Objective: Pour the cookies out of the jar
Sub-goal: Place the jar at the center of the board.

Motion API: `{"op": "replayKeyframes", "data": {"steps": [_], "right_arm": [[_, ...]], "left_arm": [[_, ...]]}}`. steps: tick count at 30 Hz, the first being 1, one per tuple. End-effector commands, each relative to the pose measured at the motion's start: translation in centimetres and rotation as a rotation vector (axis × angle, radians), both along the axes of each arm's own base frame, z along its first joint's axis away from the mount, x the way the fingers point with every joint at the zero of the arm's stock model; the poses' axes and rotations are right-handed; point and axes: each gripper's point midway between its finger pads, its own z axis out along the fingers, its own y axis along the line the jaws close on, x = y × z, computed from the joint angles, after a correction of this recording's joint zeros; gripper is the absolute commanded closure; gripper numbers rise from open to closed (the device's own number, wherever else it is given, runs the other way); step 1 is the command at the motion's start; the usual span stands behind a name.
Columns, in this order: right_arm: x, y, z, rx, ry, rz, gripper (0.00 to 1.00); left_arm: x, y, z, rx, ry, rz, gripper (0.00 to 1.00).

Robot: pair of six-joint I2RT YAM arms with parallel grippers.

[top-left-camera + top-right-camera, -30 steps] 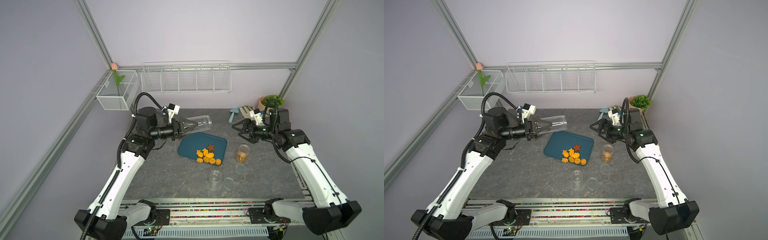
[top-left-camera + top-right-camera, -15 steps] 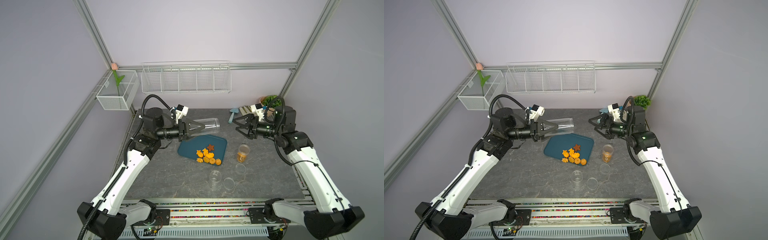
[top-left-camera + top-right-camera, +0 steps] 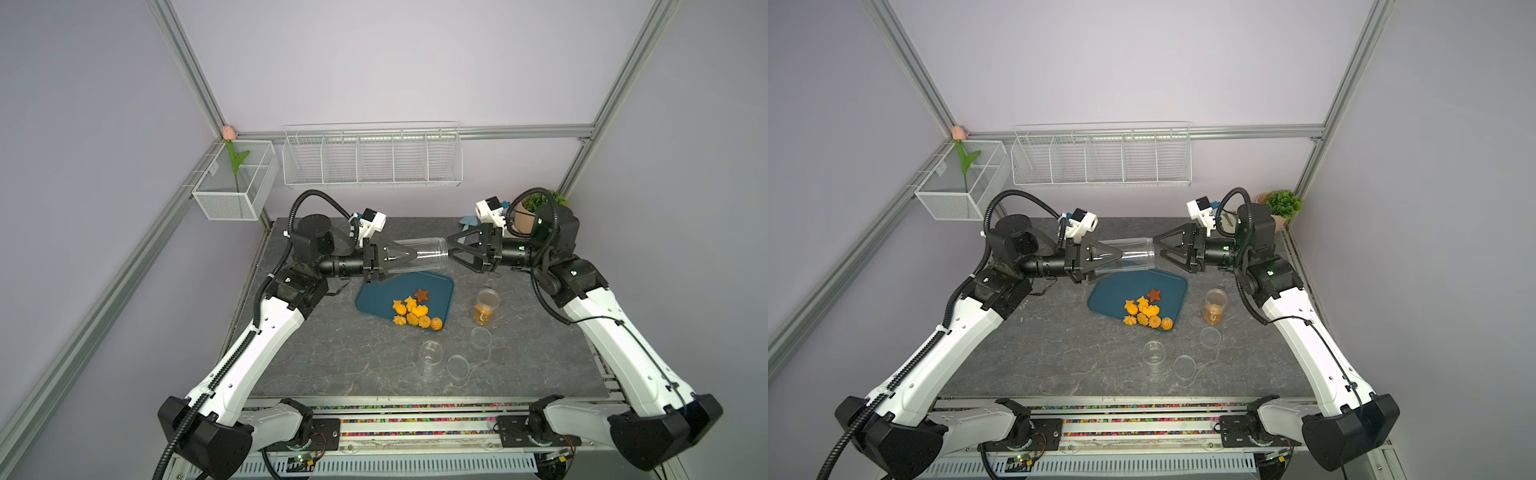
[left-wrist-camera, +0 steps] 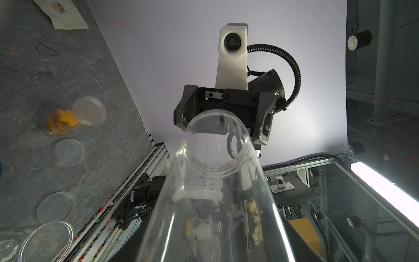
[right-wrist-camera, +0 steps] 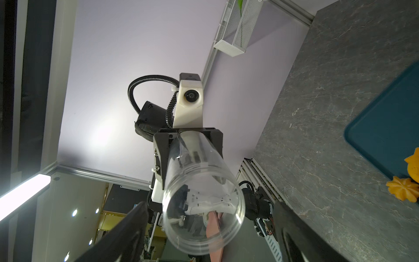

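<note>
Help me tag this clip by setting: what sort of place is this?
Probably a robotics lab cell: aluminium frame, plain walls, left arm and right arm bench-mounted, cookies on a teal tray.

A robotics lab: aluminium frame (image 3: 194,70), plain lilac walls (image 3: 395,62), two robot arms (image 3: 259,345) (image 3: 619,345) on a rail (image 3: 415,419).

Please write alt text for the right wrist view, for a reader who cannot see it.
The left gripper holds an empty clear jar, its open mouth facing the camera between the wide-open jaws of the right gripper. To one side, the grey table carries a teal tray with orange cookies at its edge.
</note>
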Motion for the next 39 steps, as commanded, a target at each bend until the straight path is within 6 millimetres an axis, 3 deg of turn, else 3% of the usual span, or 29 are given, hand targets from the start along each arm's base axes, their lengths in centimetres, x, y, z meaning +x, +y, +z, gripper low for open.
{"op": "replayKeyframes", "data": {"steps": [1, 12, 20, 27, 29, 39], "right_arm": [[-1.1, 0.8, 1.9, 0.051, -0.011, 0.077, 0.12], [-4.4, 4.0, 2.8, 0.078, 0.005, 0.281, 0.12], [-4.8, 4.8, 2.9, 0.097, 0.032, 0.334, 0.11], [-5.4, 4.9, 2.8, 0.096, 0.050, 0.368, 0.00], [-5.3, 4.9, 2.6, 0.093, 0.058, 0.367, 0.07], [-5.0, 4.9, 1.7, 0.074, 0.068, 0.339, 0.21]], "left_arm": [[-0.7, -0.1, 0.7, -0.019, -0.018, -0.029, 0.36], [-1.2, -0.1, 0.8, -0.027, -0.026, -0.045, 0.36], [-1.8, -0.6, 0.5, -0.027, -0.020, -0.072, 0.36], [-2.0, -0.6, 0.4, -0.025, -0.018, -0.084, 0.36], [-2.0, -0.6, 0.3, -0.023, -0.017, -0.085, 0.36], [-2.2, -0.5, 0.2, -0.016, -0.016, -0.089, 0.36]]}}
